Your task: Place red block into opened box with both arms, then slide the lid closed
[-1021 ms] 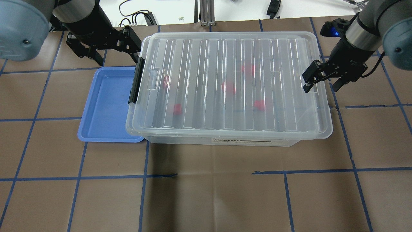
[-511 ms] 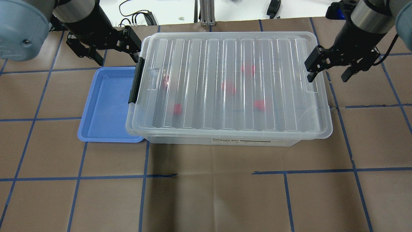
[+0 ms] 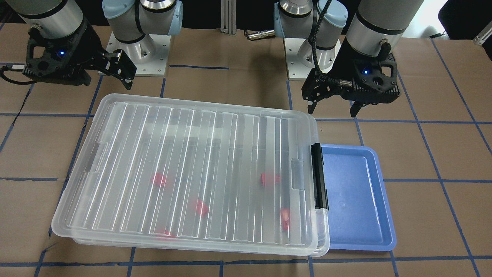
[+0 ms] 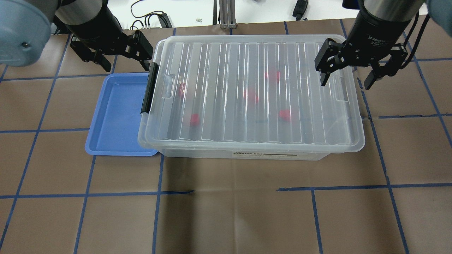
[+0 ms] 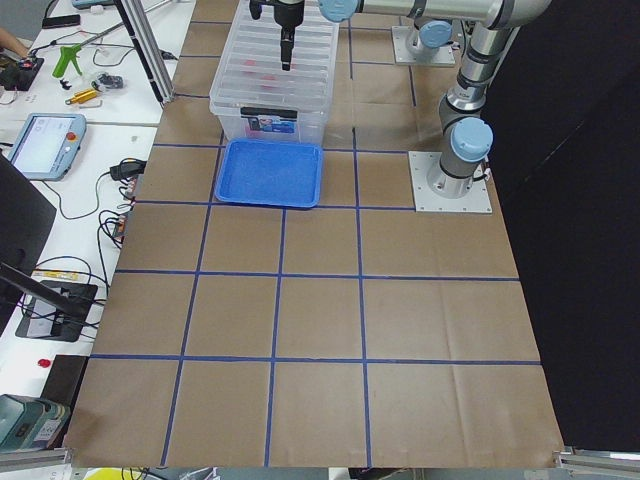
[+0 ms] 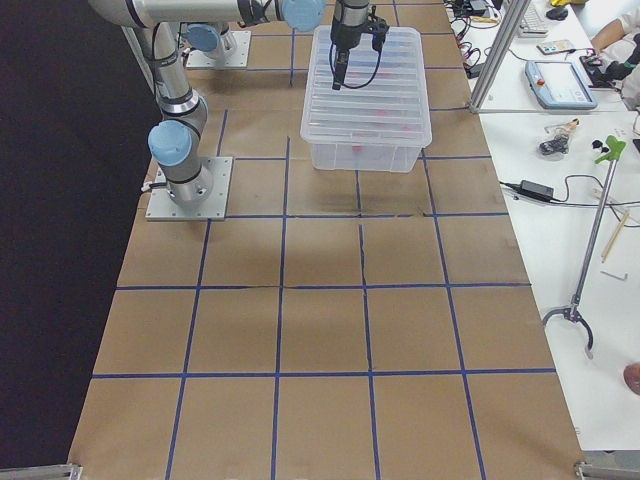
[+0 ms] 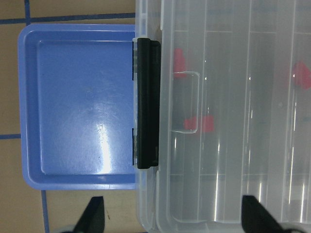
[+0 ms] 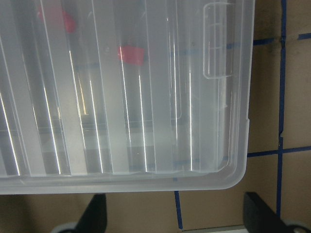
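Several red blocks (image 4: 250,95) lie inside the box (image 4: 247,155), under the lid (image 4: 247,53), which seems slightly askew. Both hands are open and empty: the right hand (image 4: 344,84) is over the lid's end and the left hand (image 4: 124,65) beside the latch. An uneven push could jam the lid or shove the box along the bench.

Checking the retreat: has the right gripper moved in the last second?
Yes. The right gripper moved toward the view's top, away from the lid's right tab recess.
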`<state>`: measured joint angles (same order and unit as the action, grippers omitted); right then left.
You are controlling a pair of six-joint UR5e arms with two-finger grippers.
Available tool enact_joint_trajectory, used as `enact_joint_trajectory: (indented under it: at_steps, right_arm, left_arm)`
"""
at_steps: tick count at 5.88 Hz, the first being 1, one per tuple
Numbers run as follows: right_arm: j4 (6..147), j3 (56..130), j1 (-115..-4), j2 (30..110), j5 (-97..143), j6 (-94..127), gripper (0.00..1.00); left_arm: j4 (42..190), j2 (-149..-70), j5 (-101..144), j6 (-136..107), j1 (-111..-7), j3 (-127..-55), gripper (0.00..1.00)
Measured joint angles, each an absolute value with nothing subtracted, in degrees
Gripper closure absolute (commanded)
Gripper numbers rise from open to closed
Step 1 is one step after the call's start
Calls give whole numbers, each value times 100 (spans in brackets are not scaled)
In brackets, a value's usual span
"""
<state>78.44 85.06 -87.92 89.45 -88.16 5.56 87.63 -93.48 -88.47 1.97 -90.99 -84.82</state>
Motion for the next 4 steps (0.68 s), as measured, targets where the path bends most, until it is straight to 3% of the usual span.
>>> enact_joint_trajectory:
  at_steps: [4]
  right_arm:
    - [7787, 8499, -8833, 9023, -8920, 717, 0]
  left_arm:
    - [8925, -9327, -8848, 237, -9106, -8483, 1]
